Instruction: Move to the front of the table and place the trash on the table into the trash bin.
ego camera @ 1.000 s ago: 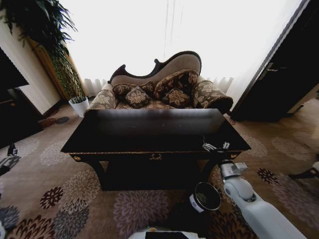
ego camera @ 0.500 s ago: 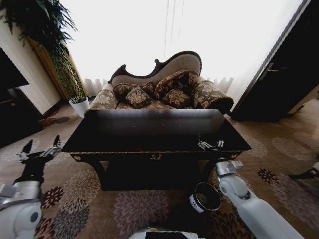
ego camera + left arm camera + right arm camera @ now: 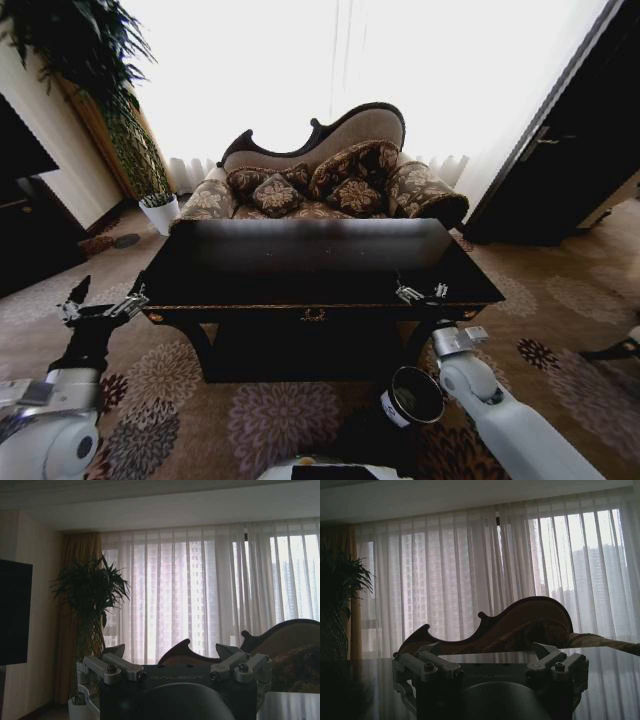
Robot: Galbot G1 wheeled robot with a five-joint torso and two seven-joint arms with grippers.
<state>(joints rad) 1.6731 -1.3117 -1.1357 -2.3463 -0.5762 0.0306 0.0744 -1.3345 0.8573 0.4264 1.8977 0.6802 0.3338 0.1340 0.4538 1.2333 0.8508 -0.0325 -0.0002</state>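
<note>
Squarely before the robot stands the long dark glossy counter [image 3: 300, 265], its top mirroring the bright curtained window [image 3: 330, 70] and showing no litter that can be made out, gold ornaments dotting its front apron. Right gripper [image 3: 421, 293] hovers at the counter's near right edge, its fingers [image 3: 406, 294] spread apart and grasping nothing; from the right wrist view the same gripper [image 3: 490, 666] sits low over the reflective top with its fingers released. Left gripper [image 3: 102, 306] is raised off the counter's near left corner, above the floral carpet [image 3: 150, 390], its fingers [image 3: 72, 297] splayed wide and empty; the left wrist view shows that gripper [image 3: 175, 667] likewise unclenched, facing the curtains and a tall potted plant [image 3: 90, 610]. Small round black trash bin [image 3: 414, 396] with a white label stands on the carpet near the robot, just beside the right arm and below the counter's near right corner. Beyond the counter's far side sits a patterned sofa [image 3: 330, 180] heaped with cushions, a white plant pot [image 3: 160, 212] to its left
</note>
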